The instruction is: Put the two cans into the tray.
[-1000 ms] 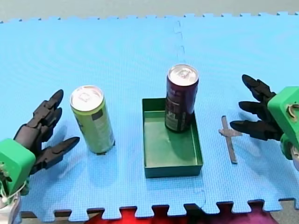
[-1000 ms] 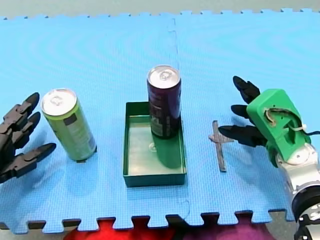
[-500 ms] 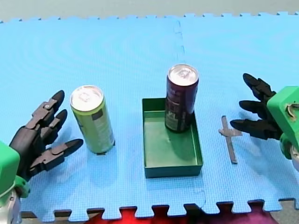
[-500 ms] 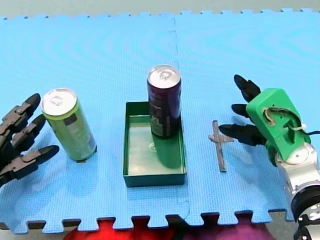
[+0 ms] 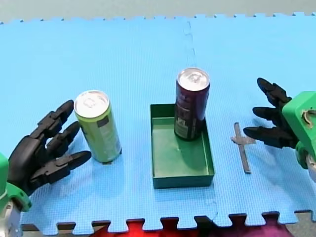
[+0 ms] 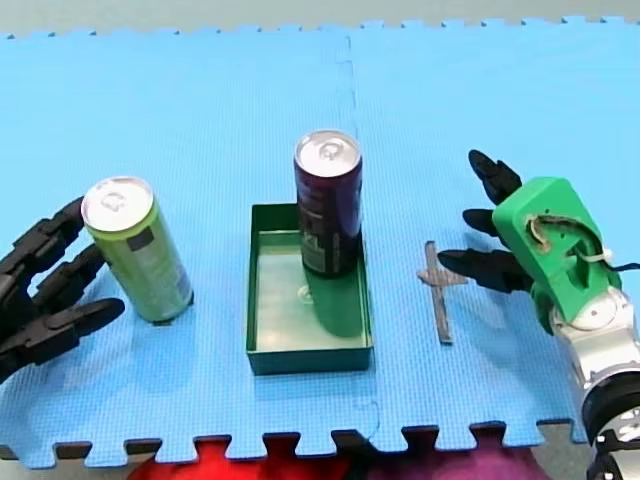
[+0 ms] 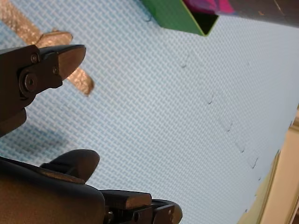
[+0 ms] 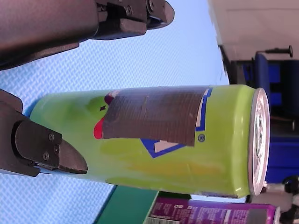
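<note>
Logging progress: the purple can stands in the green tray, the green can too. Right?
No. The purple can stands in the green tray, but the green can stands on the mat beside it, by the left hand, as the first head view shows. The right hand is by the tape cross.

Black fingers (image 7: 46,65) are hanging over the blue mat (image 7: 187,130) just beside the tape cross (image 7: 21,23), a green tray (image 7: 173,14) corner peeking beyond it.

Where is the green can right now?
The lime-green metal drink can stands upright on the blue foam mat, to the left of the dark green rectangular tray in the head views, with the robot's left hand close beside it.
</note>
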Robot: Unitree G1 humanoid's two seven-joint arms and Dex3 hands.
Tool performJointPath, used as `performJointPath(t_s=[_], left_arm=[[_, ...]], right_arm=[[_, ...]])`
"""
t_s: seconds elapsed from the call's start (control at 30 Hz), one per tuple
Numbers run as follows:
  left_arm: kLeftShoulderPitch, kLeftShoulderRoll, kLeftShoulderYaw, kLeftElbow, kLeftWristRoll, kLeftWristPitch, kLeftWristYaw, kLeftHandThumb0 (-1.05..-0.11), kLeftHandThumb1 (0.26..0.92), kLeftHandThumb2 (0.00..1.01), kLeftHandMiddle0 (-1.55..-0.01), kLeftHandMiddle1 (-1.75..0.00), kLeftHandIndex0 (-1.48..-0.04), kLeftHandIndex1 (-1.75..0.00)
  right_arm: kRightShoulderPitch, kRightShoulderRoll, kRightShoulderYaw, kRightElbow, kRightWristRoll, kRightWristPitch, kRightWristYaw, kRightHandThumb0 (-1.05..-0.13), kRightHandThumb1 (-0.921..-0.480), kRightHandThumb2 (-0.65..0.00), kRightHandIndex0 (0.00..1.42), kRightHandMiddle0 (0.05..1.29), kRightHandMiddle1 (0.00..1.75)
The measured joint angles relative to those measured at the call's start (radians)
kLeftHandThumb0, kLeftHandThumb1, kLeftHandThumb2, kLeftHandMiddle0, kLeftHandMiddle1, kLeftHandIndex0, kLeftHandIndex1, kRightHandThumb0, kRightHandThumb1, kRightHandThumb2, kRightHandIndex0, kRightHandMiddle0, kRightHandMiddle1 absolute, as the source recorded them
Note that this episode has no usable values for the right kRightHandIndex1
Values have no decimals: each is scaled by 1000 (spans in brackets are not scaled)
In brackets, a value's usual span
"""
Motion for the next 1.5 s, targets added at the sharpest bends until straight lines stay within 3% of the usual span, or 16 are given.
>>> performJointPath(t_s=[0.2,0.93,1.2,1.5], left_arm=[[-14,3,40,11,-41,72,-77,-1048,867,1,-113,-10,-101,-8],[-20,0,67,24,-41,79,-77,-1048,825,-1,-134,-15,-110,-5],[-7,-5,68,5,-41,44,-103,-1048,712,0,-121,-5,-104,0],[-3,-3,44,-6,-8,37,-67,-1047,665,0,-114,-1,-95,0]], right_arm=[[0,0,-1,3,0,0,0,-900,-809,0,251,96,1],[1,-1,-3,3,-1,0,2,-868,-793,0,251,98,0],[1,-1,-5,8,0,2,1,-875,-794,0,246,98,0],[2,0,-9,10,0,2,1,-866,-789,0,249,99,0]])
